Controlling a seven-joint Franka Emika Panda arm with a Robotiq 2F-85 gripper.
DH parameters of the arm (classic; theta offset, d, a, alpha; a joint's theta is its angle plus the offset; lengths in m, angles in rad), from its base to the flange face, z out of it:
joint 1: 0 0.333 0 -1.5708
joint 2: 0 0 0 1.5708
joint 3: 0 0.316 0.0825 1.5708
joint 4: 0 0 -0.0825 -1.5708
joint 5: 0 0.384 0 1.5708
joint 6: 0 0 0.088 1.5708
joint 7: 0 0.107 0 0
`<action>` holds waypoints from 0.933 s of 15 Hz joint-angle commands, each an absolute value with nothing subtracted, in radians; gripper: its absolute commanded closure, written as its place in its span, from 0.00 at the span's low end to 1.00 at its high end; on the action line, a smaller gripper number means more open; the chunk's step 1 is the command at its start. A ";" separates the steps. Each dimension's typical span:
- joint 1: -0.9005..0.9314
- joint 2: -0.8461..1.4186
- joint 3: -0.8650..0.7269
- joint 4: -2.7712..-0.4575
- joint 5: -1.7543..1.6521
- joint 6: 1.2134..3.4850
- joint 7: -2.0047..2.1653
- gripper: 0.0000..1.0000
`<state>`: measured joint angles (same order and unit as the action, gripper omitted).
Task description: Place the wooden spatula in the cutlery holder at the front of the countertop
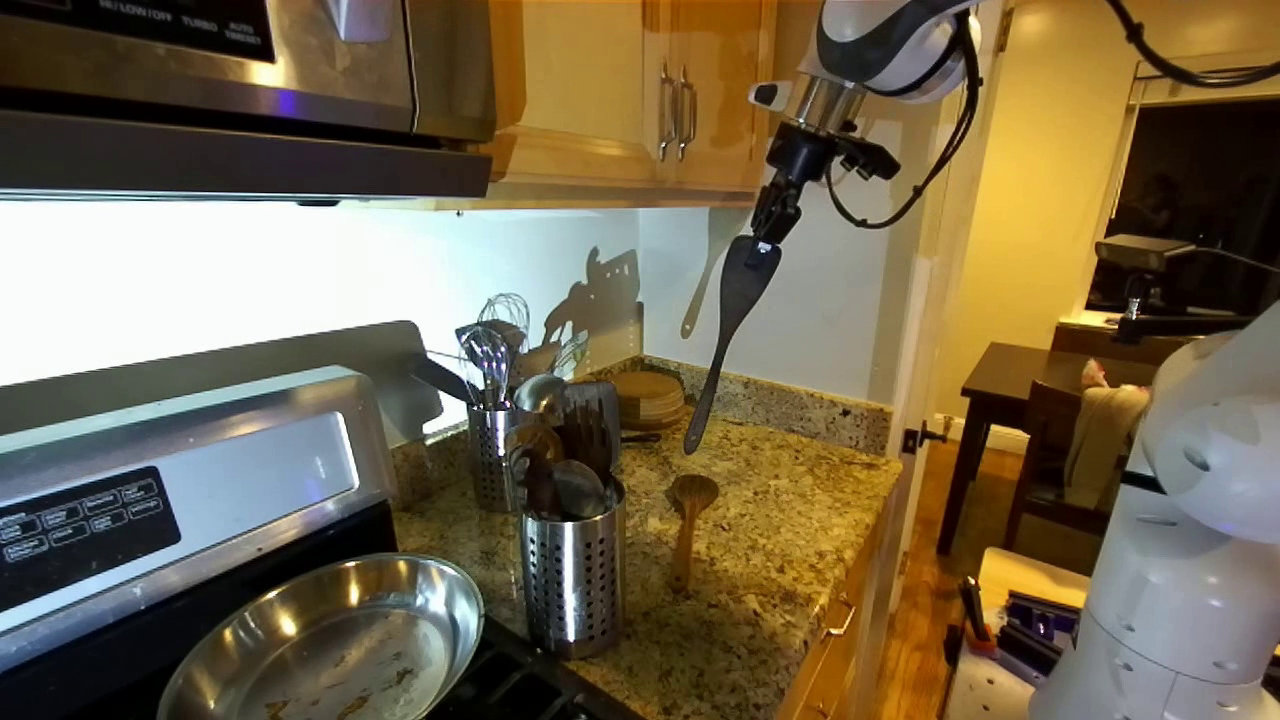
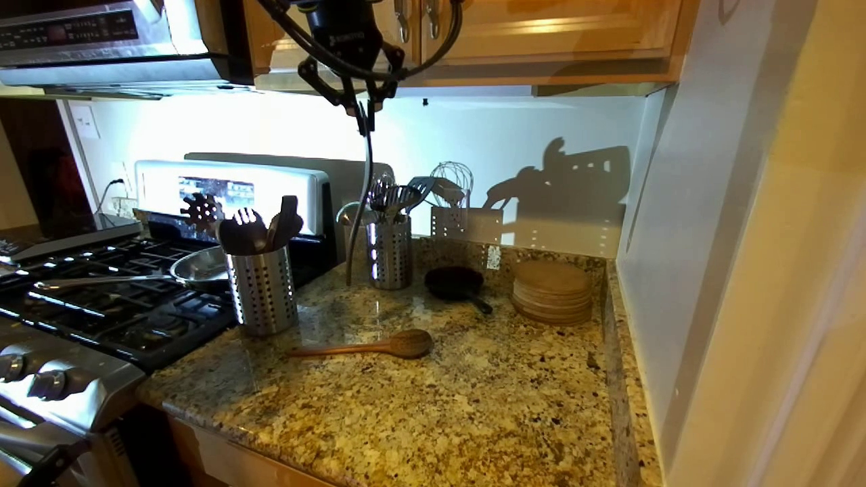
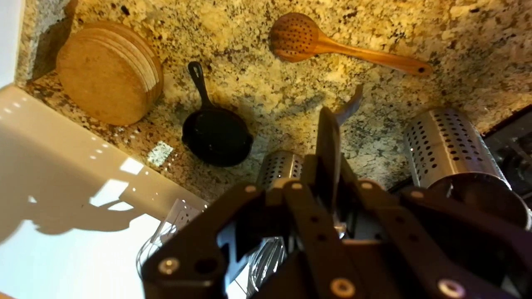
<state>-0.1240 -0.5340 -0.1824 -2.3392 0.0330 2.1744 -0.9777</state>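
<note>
Speckled stone countertop (image 2: 487,406) fills a kitchen corner, with a pale wall (image 2: 528,128) behind it, wooden cabinets (image 1: 585,90) overhead and a stove (image 2: 111,379) alongside. Above the counter, the gripper (image 2: 365,122) is pinched narrow on the flat head of the wooden spatula (image 1: 731,325), which looks very dark in both exterior views. The spatula hangs in the air at a tilt, its slim handle pointing down, apart from the cutlery holder (image 1: 575,585) — the perforated steel cylinder at the counter's front, beside the stove — in which several dark utensils (image 2: 243,237) stand.

Near that holder, a perforated wooden spoon (image 3: 332,46) lies on the stone, the end of its handle toward the cylinder. Farther back stands another steel holder (image 1: 490,465), crowded with a whisk (image 1: 487,360) and other tools. A small black skillet (image 3: 216,135) sits between this rear holder and a stack of round boards (image 2: 551,291) in the corner. On the stove rests a shiny steel pan (image 1: 340,640) — its inside marked with brownish stains. Large utensil shadows (image 2: 575,203) spread across the wall.
</note>
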 commanded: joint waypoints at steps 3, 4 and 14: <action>-0.047 -0.620 -0.160 -2.311 -0.034 2.084 -0.986 0.95; -0.036 -0.630 -0.152 -2.305 -0.043 2.076 -0.987 0.95; 0.087 -0.686 -0.094 -2.222 -0.064 2.032 -1.052 0.95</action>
